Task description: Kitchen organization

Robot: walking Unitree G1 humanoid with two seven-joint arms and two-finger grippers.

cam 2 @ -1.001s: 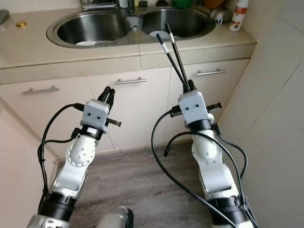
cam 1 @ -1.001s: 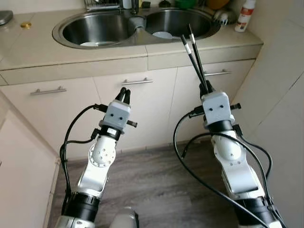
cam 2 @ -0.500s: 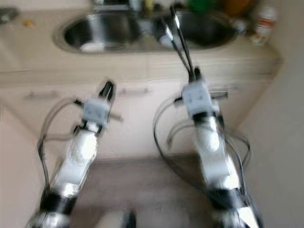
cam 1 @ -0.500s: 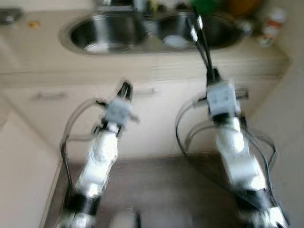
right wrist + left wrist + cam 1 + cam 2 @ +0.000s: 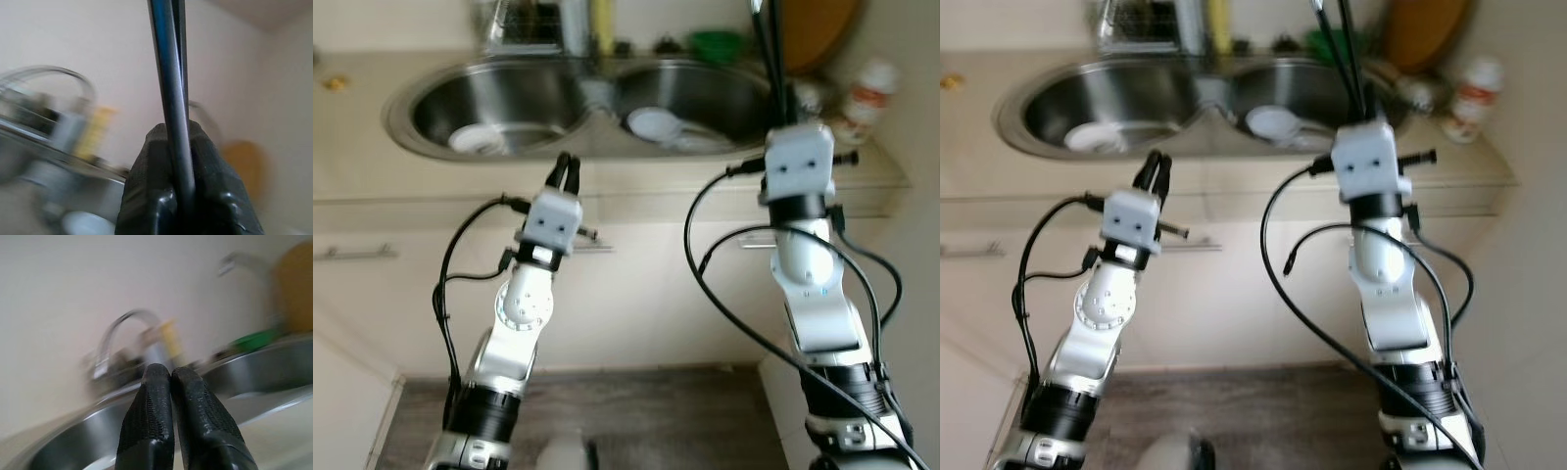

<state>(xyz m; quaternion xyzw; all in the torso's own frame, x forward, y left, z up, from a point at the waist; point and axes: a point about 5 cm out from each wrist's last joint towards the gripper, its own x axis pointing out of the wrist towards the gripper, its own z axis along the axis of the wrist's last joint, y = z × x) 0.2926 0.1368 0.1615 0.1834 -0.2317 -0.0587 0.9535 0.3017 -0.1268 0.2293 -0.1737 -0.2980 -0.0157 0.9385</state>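
Beige bench [image 5: 372, 191] runs across in front of you, with a stainless steel double sink [image 5: 509, 98] set into it and white dishes in both basins. Your right gripper [image 5: 175, 147] is raised over the right basin, its fingers clamped on a pair of long black chopsticks [image 5: 1340, 49] pointing up. Your left gripper [image 5: 171, 382] sits lower at the bench edge, fingers pressed together, holding nothing. Right of the sink stands a white bottle with an orange label [image 5: 862, 98].
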